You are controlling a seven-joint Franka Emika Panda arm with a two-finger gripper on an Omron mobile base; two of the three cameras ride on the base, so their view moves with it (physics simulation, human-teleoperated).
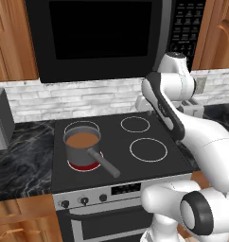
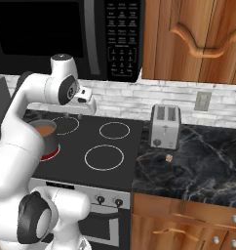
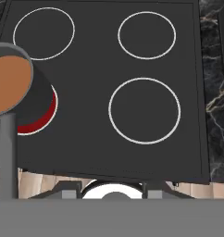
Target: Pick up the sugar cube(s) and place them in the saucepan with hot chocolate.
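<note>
While the white arm is reaching over the black glass stovetop (image 1: pixel 121 142) in the left base view, the small round grey metal saucepan (image 1: pixel 83 149) is sitting on the glowing red front-left burner (image 1: pixel 83 165), holding flat reddish-brown hot chocolate (image 1: pixel 82 140).

Right base view: a small tan sugar cube (image 2: pixel 168 157) is lying on the dark marble table (image 2: pixel 198 161), just before the silver two-slot toaster (image 2: pixel 165 126).

Hand view: the saucepan's long handle is pointing toward the stove's front edge; the end effector's opening cannot be told, and nothing is showing between its fingers.
</note>
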